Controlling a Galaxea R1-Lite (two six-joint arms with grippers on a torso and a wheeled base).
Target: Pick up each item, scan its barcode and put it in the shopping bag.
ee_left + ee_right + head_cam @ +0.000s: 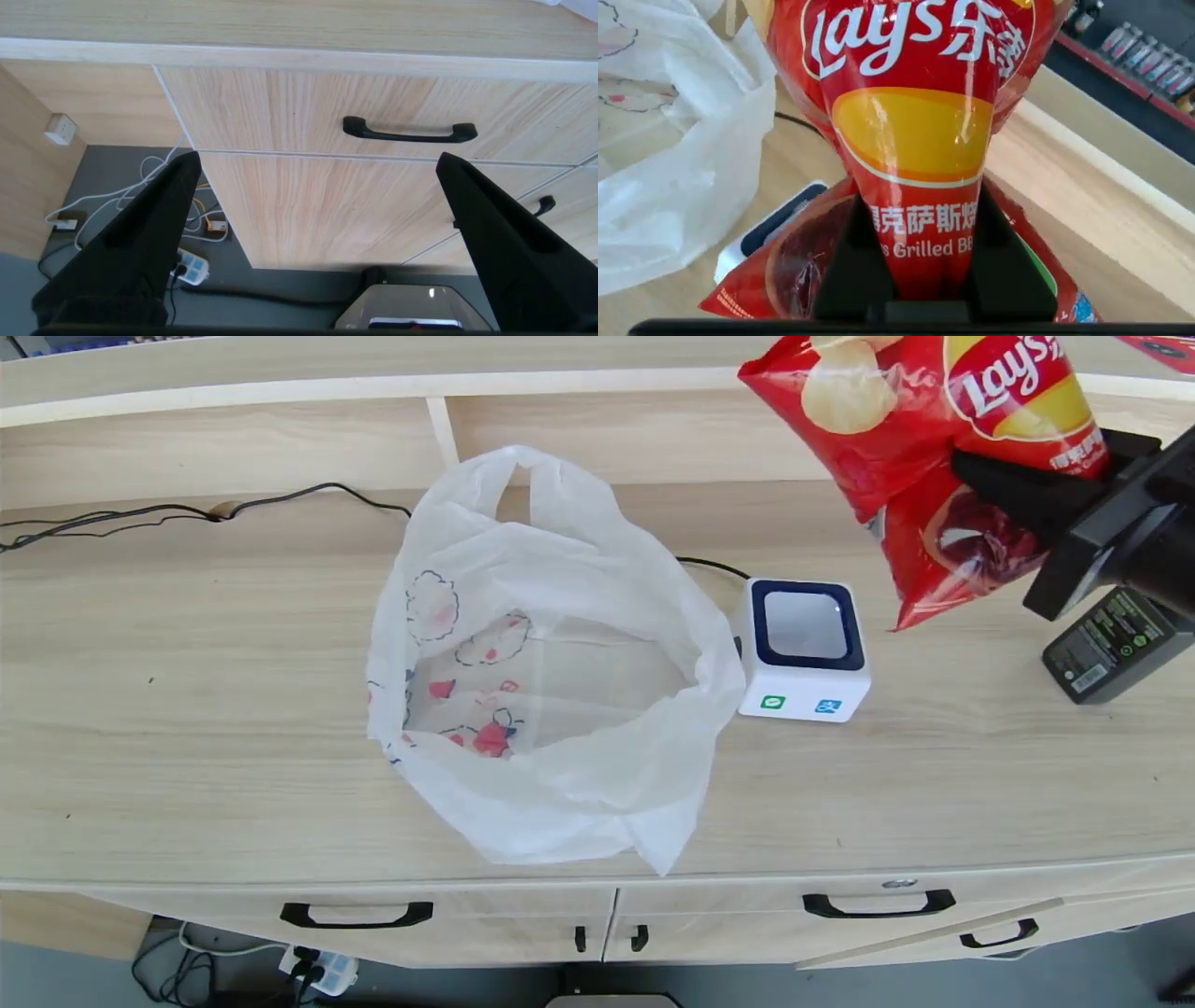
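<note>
Red foil chip bag [896, 457] clamped in right gripper [920, 247] beside white cube scanner [805, 649] (scan pending, I'd say); translucent plastic shopping bag [653, 775] looks empty; left gripper [318, 159] gapes open.

Head looks down on counter [187, 728]; right wrist, close, shares the scanner [805, 649]; left wrist faces drawers [280, 112].

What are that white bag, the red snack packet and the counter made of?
Translucent white shopping bag: thin soft plastic film, seemingly; see-through and crumpled. Shiny red crisp packet: glossy printed foil or plastic laminate, creased, with highlights. Pale counter top: wood-grain surface, matte; real wood or laminate cannot be told.
</note>
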